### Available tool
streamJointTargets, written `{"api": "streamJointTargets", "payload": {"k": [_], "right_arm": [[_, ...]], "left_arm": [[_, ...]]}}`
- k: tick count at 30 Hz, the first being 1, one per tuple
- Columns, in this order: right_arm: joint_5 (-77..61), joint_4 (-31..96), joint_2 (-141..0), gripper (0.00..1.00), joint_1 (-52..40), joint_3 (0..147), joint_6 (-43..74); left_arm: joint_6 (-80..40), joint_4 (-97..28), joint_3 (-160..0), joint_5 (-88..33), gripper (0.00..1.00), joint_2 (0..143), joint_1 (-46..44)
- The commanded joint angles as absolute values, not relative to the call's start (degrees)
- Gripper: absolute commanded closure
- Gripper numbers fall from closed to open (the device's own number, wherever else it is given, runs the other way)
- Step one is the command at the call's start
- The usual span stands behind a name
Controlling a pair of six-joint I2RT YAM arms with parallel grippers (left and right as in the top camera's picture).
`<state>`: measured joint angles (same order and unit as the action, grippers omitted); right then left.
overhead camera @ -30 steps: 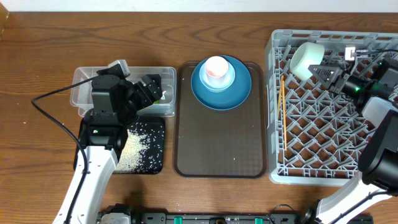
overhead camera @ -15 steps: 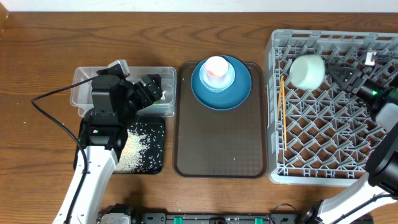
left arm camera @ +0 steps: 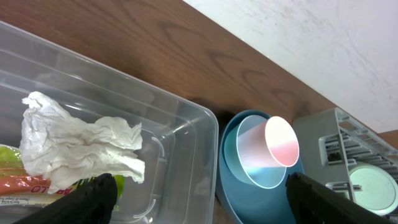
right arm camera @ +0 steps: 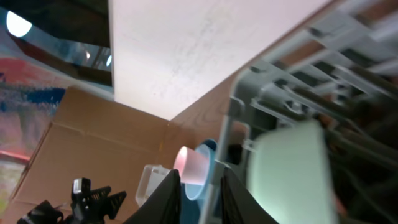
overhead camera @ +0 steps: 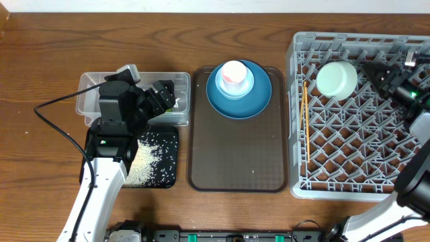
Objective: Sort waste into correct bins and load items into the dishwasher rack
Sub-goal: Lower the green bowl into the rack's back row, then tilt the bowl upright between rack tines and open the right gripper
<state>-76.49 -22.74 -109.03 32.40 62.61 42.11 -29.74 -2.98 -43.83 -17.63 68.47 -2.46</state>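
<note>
Grey plastic pegs crowd the rack (overhead camera: pixel 349 154), and the right pincer (overhead camera: pixel 369 70) hangs low over them at the rack's far side. Its jaws are slightly apart with nothing between them. Just ahead of its tips sits the mint bowl (overhead camera: pixel 336 79), lodged among the pegs. I see a thin gap between the two, though the wrist view is too blurred to be sure. Further ahead, past the bowl, the chopsticks (overhead camera: pixel 304 111) lie side by side along the rack's edge, and rows of pegs stand between them and the pincer.

The left pincer (left arm camera: pixel 199 186) hovers over the clear tub (overhead camera: pixel 91 91) with its jaws spread wide and holds nothing. Directly below it in the tub lies the crumpled tissue (left arm camera: pixel 74 140), with the wrapper (left arm camera: pixel 25 186) tucked partly under the tissue's edge. The tub's end wall rises ahead of the tips. Beyond that wall, the blue plate (overhead camera: pixel 218 97) rests on the brown tray (overhead camera: pixel 235 161) with the pink cup (overhead camera: pixel 233 72) standing in it.

Behind this pincer, back along its arm, the black tray (overhead camera: pixel 169 176) touches the tub and carries a scatter of rice (overhead camera: pixel 141 165). The arm hides part of both the tub and the tray from above. A black cable (overhead camera: pixel 54 128) loops from the arm over the wooden worktop (overhead camera: pixel 40 67).
</note>
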Motion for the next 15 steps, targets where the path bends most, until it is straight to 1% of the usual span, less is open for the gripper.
{"api": "streamJointTargets", "payload": {"k": [1,3,5,7,10,13,15], "right_arm": [[-71.0,-20.2,-102.4,0.81,29.2,62.8,43.9],[-66.5,-16.0,-100.2,0.82,27.4,62.8,42.0],[-58.9,-9.0,-97.4,0.83,24.8,62.8,38.0],[-47.8,-0.2,-94.1,0.83,21.0,62.8,31.7],[-30.9,9.4,-90.1,0.84,15.5,62.8,24.0],[-16.8,16.3,-87.6,0.87,9.6,62.8,16.2],[-11.2,19.4,-87.4,0.92,6.8,62.8,12.7]], "left_arm": [[-29.0,-3.0,-43.8,-17.3,0.11,68.6,-2.4],[-29.0,-3.0,-43.8,-17.3,0.11,68.6,-2.4],[-29.0,-3.0,-43.8,-17.3,0.10,68.6,-2.4],[-29.0,-3.0,-43.8,-17.3,0.11,68.6,-2.5],[-29.0,-3.0,-43.8,-17.3,0.11,68.6,-2.5],[-29.0,-3.0,-43.8,-17.3,0.11,68.6,-2.5],[-29.0,-2.9,-43.8,-17.3,0.11,68.6,-2.5]]}}
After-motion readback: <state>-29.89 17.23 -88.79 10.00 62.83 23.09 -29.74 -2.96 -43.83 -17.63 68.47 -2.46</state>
